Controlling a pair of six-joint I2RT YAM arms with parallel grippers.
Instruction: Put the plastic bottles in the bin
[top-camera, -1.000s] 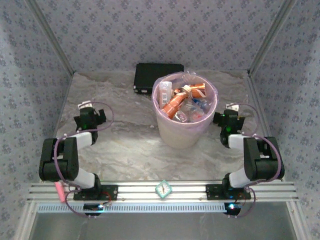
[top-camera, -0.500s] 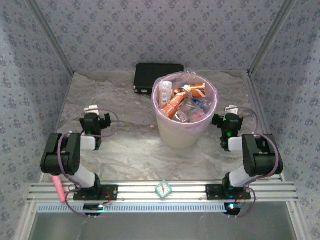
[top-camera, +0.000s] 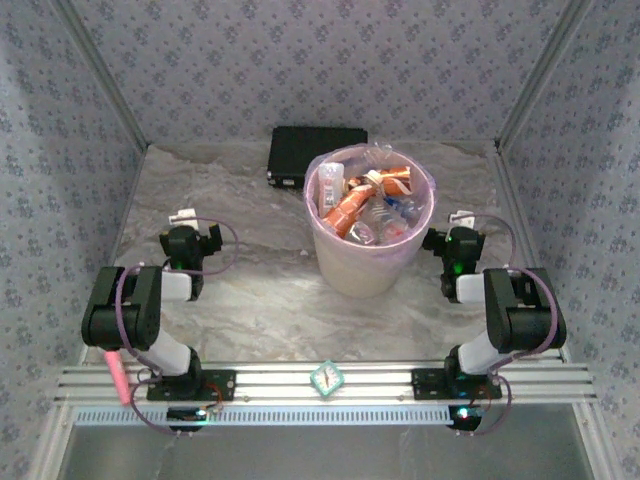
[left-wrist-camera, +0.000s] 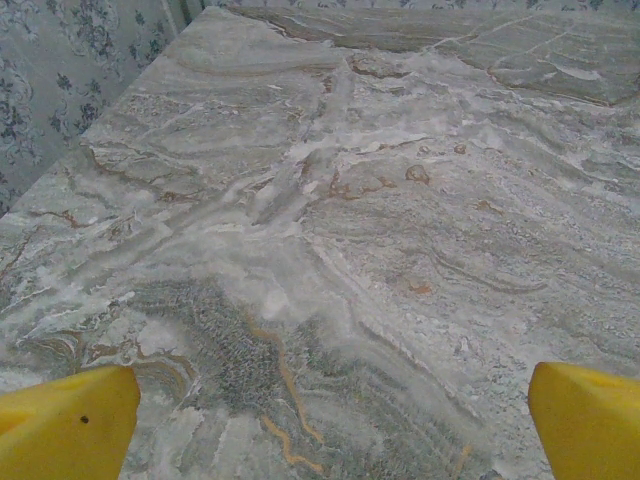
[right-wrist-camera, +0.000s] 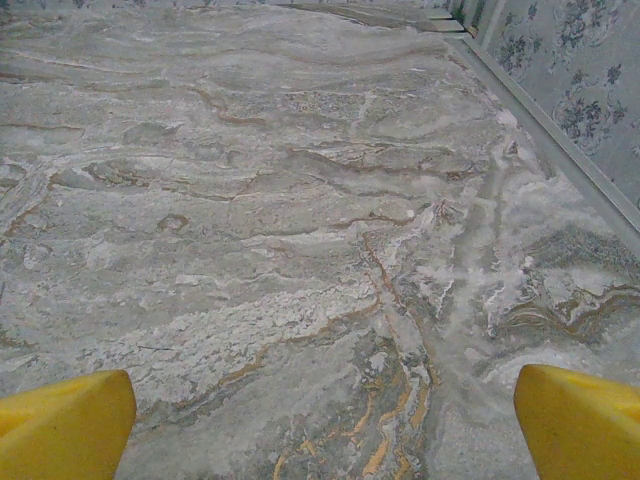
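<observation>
Many clear and orange plastic bottles (top-camera: 352, 208) fill the round cream bin (top-camera: 365, 272), so left end effector (left-wrist-camera: 325, 425) and right end effector (right-wrist-camera: 322, 425) hang released.

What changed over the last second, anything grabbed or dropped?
The left gripper shifted right toward the bin, and the right gripper barely moved. Both then settled. Both are open and empty, and nothing was grabbed or released. The bottles in the bin and the black case behind it stayed put.
</observation>
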